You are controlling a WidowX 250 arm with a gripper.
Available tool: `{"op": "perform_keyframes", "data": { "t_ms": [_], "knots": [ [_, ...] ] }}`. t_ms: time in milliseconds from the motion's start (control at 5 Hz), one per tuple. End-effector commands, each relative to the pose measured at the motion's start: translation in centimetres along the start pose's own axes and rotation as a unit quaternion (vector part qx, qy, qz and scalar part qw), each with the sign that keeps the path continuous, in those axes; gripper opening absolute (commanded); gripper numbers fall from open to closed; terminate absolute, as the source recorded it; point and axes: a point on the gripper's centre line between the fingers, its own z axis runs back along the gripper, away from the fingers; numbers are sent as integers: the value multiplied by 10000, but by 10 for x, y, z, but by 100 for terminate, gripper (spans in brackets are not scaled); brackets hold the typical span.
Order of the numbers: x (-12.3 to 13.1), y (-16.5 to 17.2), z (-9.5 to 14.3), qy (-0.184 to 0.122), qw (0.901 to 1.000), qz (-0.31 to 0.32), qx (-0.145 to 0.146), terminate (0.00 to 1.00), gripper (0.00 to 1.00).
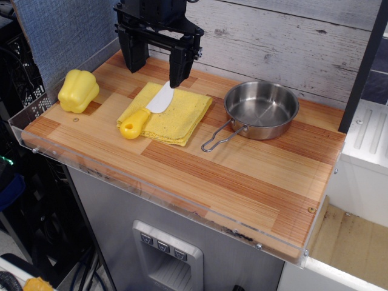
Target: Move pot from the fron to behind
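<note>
One pot [261, 110] sits well right of the open-fingered end effector [156, 63]

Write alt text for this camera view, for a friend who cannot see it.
A steel pot sits on a wooden table, its wire handle pointing toward the front edge. Left of it a knife lies on a yellow cloth, with a yellow pepper farther left. The robot's black tool hangs open above the cloth.

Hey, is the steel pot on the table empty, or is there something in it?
Empty. The pot sits upright on the wooden table, and its shiny bare bottom shows all the way across, with nothing inside.
</note>
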Motion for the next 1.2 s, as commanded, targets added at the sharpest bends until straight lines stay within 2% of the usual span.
{"op": "perform_keyframes", "data": {
  "t_ms": [0, 200, 400, 600, 800, 1000],
  "knots": [
    [0, 0, 0, 0, 10000, 0, 0, 0, 100],
    [5, -15, 1, -36, 9997, -186, 165, 0, 100],
    [31, -58, 5, -211, 9970, -726, 171, 0, 100],
    [56, -99, 7, -514, 9932, -1032, 132, 0, 100],
    [81, -125, -6, -446, 9915, -1217, 105, 0, 100],
    [98, -138, -28, -211, 9913, -1296, 83, 0, 100]
  ]
}}
